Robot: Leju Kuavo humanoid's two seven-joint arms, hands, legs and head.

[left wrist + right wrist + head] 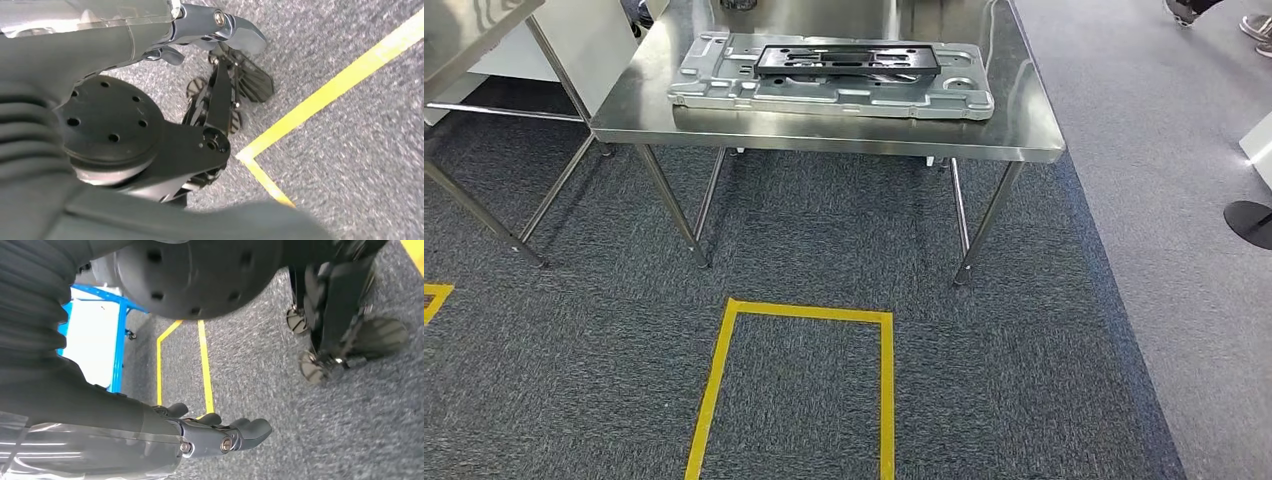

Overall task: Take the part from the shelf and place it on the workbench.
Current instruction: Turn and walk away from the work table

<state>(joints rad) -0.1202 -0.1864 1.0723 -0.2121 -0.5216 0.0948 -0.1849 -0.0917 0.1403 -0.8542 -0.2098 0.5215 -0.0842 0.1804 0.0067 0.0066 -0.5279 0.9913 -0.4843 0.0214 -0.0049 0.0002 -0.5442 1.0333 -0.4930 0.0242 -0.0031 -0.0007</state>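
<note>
Workshop floor, steel workbench (824, 135), yellow floor tape (804, 315), grey carpet (824, 230)

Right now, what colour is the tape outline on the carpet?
Yellow tape, clearest in the head view.

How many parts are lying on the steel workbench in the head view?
2: a silver stamped metal panel flat on the workbench, and a black plastic frame stacked on it. More could lie past the picture's top edge.

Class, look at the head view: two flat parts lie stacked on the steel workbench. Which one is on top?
The black part is on top. It is darker and smaller, resting on the larger silver-grey stamped panel, which lies directly on the workbench.
</note>
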